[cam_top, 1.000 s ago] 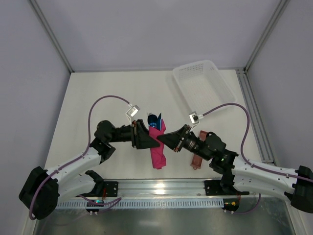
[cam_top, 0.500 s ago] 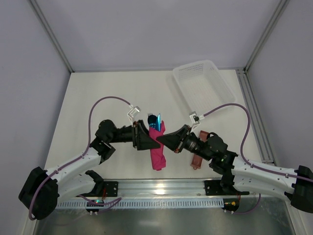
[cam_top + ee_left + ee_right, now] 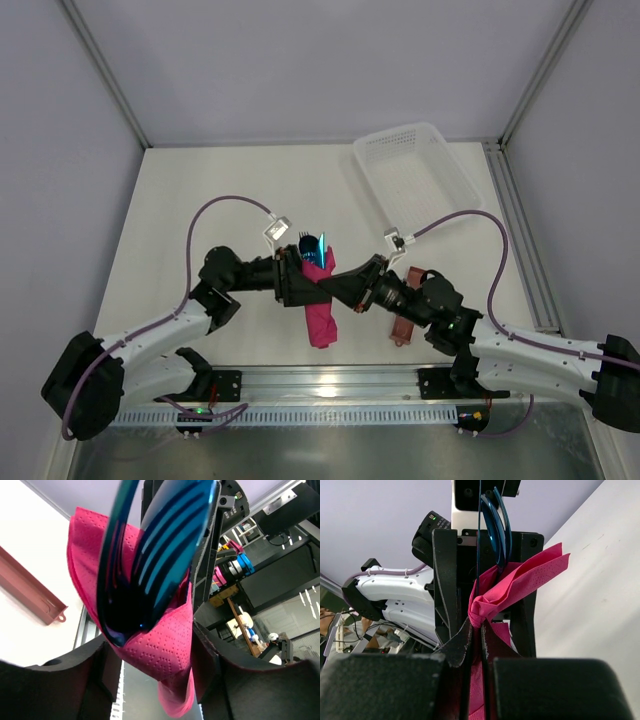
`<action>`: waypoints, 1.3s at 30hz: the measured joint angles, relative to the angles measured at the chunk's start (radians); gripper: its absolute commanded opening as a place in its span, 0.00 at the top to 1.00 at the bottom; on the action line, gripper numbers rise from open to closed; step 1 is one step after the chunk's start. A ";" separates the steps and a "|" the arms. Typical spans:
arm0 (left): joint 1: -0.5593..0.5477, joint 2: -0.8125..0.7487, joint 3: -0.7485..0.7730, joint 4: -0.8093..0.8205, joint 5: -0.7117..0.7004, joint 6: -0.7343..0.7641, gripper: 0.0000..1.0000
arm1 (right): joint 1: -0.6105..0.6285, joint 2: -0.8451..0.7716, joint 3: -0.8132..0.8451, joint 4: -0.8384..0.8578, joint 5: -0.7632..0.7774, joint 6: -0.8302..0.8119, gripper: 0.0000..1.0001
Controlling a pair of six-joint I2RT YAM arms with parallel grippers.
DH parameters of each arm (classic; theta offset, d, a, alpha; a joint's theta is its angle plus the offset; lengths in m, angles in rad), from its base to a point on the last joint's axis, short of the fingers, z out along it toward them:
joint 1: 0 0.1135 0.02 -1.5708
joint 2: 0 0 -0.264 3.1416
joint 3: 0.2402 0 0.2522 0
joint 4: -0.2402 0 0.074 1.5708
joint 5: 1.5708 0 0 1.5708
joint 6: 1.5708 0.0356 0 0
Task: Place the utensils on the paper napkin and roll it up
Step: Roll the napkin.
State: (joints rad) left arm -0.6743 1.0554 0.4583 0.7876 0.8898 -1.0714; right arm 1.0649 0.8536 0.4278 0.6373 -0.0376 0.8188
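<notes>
two arms meet at mid-table (image 3: 200,190) over a rolled bundle. seen from above, the paper napkin (image 3: 321,320) is a narrow magenta roll. its long axis runs from the near edge towards the far wall, leaning slightly left at the far end. the utensils (image 3: 315,246) poke out of that far end as a small blue cluster, heads away from the arm bases.

the left gripper (image 3: 305,285) reaches in from the left and the right gripper (image 3: 331,286) from the right. their tips come almost nose to nose at the upper part of the roll. a reddish-brown sleeve (image 3: 405,318) lies on the table beneath the right arm's wrist. a white mesh basket (image 3: 415,180) sits well apart at the far right.

the overhead view hides the grips; the wrist cameras show them. from the left wrist, the bundle fills the gap between the left gripper's black fingers (image 3: 95,680). blue fork tines are nested in a spoon bowl, and embossed pink paper is wrapped loosely under them.

from the right wrist, the right gripper's jaws are pressed together on a gathered fold of the napkin, with the utensils rising edge-on straight above the pinch. behind them, the left gripper's two fingers stand parted on either side of the bundle, not squeezing it. whether the roll's near end rests on the table cannot be told.
</notes>
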 measured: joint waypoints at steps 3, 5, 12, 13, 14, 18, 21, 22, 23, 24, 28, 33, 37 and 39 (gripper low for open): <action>-0.001 0.019 -0.003 0.052 0.002 -0.027 0.55 | 0.000 0.000 0.000 0.000 0.005 0.000 0.96; -0.003 0.026 -0.006 0.077 0.005 -0.036 0.61 | -0.001 0.000 0.000 -0.002 0.010 -0.002 0.96; -0.005 0.034 -0.015 0.115 0.011 -0.059 0.87 | -0.002 -0.005 0.000 -0.019 0.033 -0.012 0.90; -0.005 0.037 -0.016 0.116 0.010 -0.058 0.91 | -0.002 -0.010 0.000 -0.031 0.036 -0.015 0.86; -0.006 0.040 -0.017 0.116 0.010 -0.058 0.96 | -0.002 -0.016 0.000 -0.043 0.037 -0.017 0.81; -0.008 0.051 -0.023 0.113 0.009 -0.054 1.00 | -0.002 -0.080 0.001 -0.140 0.043 -0.039 0.59; -0.006 0.064 -0.023 0.108 0.002 -0.048 1.00 | -0.002 -0.170 0.001 -0.235 0.050 -0.063 0.50; -0.006 0.067 -0.023 0.105 -0.002 -0.046 1.00 | -0.002 -0.200 0.001 -0.262 0.051 -0.071 0.48; -0.006 0.070 -0.023 0.102 -0.007 -0.043 1.00 | -0.002 -0.227 0.000 -0.288 0.051 -0.080 0.48; -0.006 0.074 -0.023 0.099 -0.011 -0.040 1.00 | -0.002 -0.246 0.000 -0.308 0.050 -0.089 0.46; -0.006 0.086 -0.023 0.088 -0.027 -0.025 1.00 | -0.002 -0.259 0.000 -0.352 0.021 -0.133 0.47; -0.006 0.093 0.009 0.059 -0.041 -0.011 1.00 | -0.002 -0.203 0.000 -0.388 -0.024 -0.166 0.50; -0.006 0.095 0.046 0.046 -0.045 0.006 1.00 | -0.002 -0.153 0.000 -0.391 -0.053 -0.181 0.59; -0.006 0.099 0.060 0.042 -0.044 0.013 1.00 | -0.005 -0.138 0.000 -0.384 -0.067 -0.183 0.61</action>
State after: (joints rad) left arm -0.6804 1.1542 0.5182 0.8299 0.8455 -1.0584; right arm 1.0599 0.7158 0.4278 0.2531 -0.1043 0.6353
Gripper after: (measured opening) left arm 0.190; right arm 0.404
